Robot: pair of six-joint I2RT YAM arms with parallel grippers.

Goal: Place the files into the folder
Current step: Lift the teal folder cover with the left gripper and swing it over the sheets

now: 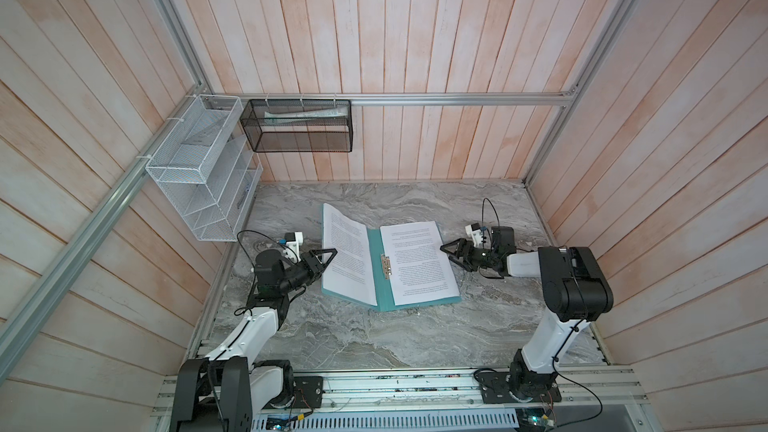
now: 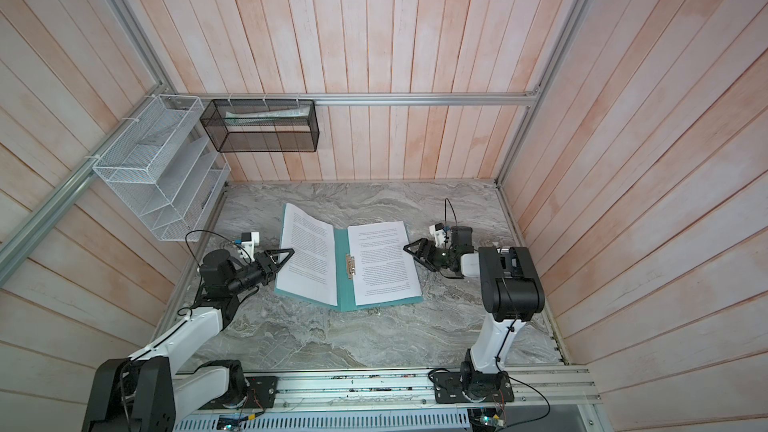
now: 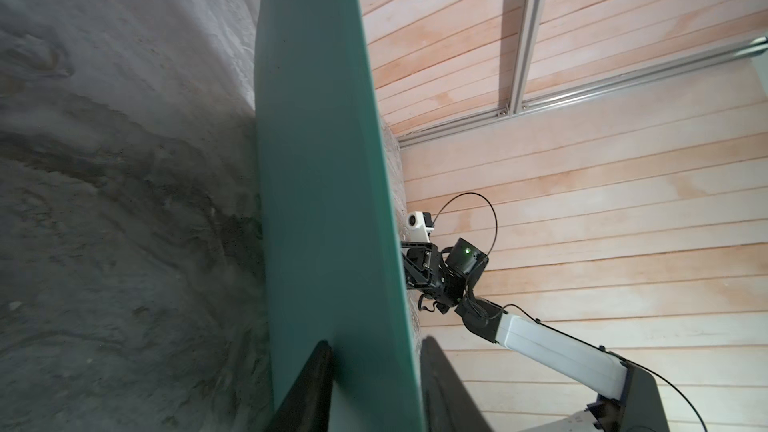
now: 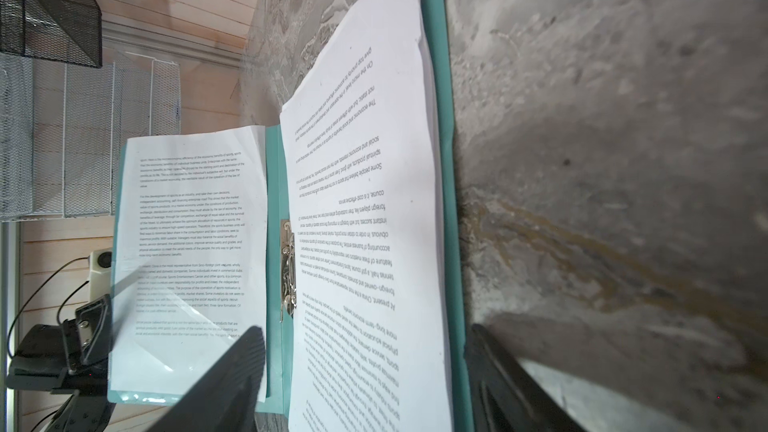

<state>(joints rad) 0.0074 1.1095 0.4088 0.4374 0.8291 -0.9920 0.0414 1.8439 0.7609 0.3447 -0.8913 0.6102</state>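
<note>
The teal folder [image 1: 384, 290] [image 2: 345, 295] lies open on the marble table, its metal clip [image 1: 386, 265] [image 4: 287, 268] at the spine. Its left cover [image 3: 316, 160] is tilted up off the table with one printed sheet [image 1: 347, 251] [image 4: 191, 243] lying against its inside. My left gripper [image 1: 330, 254] [image 2: 286, 255] [image 3: 378, 351] is partly open around that cover's outer edge, one finger on each side. More of the files [image 1: 419, 263] [image 4: 365, 201] lie stacked on the flat right cover. My right gripper [image 1: 451, 257] [image 2: 415, 258] [image 4: 365, 334] stands open at the stack's right edge, holding nothing.
A white wire-mesh rack [image 1: 203, 184] hangs on the left wall. A black mesh basket [image 1: 299, 126] with rolled paper hangs on the back rail. Wooden walls close in three sides. Bare marble table [image 1: 374, 338] stretches in front of the folder.
</note>
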